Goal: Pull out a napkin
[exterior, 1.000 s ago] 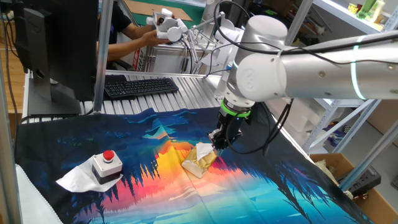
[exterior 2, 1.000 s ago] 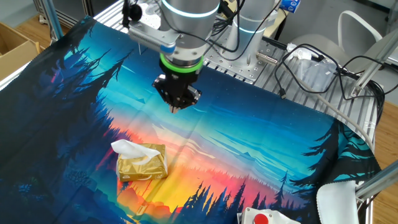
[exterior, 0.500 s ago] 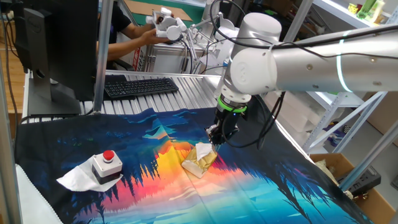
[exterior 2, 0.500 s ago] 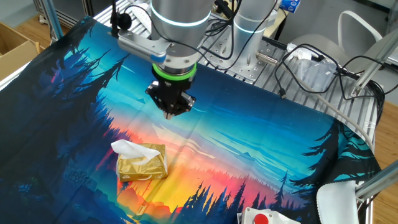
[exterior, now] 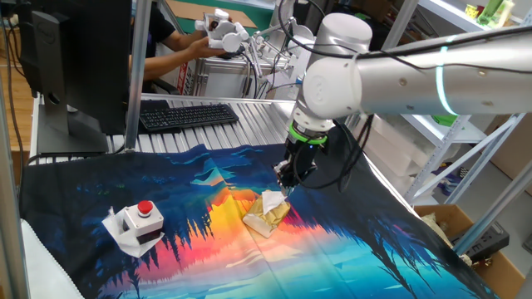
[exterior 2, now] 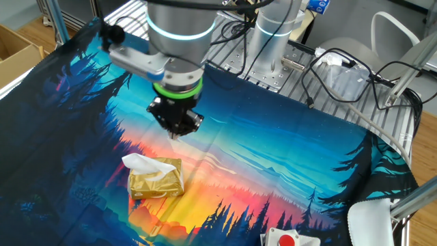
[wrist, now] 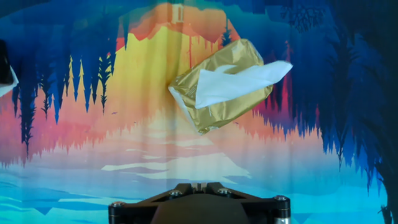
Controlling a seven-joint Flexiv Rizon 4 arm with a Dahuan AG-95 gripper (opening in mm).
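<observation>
Gold tissue pack point(exterior 2: 156, 179) lies flat on the printed forest-sunset tablecloth point(exterior 2: 273, 171), on the orange-yellow part of the print, a white napkin point(exterior 2: 140, 162) sticking out of its top slot. In the hand view the same pack point(wrist: 221, 87) sits tilted in the upper middle of frame, napkin point(wrist: 239, 83) fanning toward the right, nothing touching it. Gripper point(exterior 2: 176, 130) hangs above the cloth, near the pack but apart from it, up and to the side of the napkin end; in one fixed view the gripper point(exterior: 285, 181) sits just above the pack point(exterior: 268, 213), no contact visible. Fingertips look drawn close together, nothing between them, so the pincer is closed, empty. Hand view shows only the black gripper base at the bottom edge, fingers not visible. Red emergency-stop button box point(exterior: 141, 219) sits on the cloth well apart from the pack, resting on a loose white sheet point(exterior: 116, 232). Black keyboard point(exterior: 187, 114) on the metal table behind the cloth, dark monitor point(exterior: 75, 58) beside it. A person's hand point(exterior: 199, 48) in the background holds a white device.
</observation>
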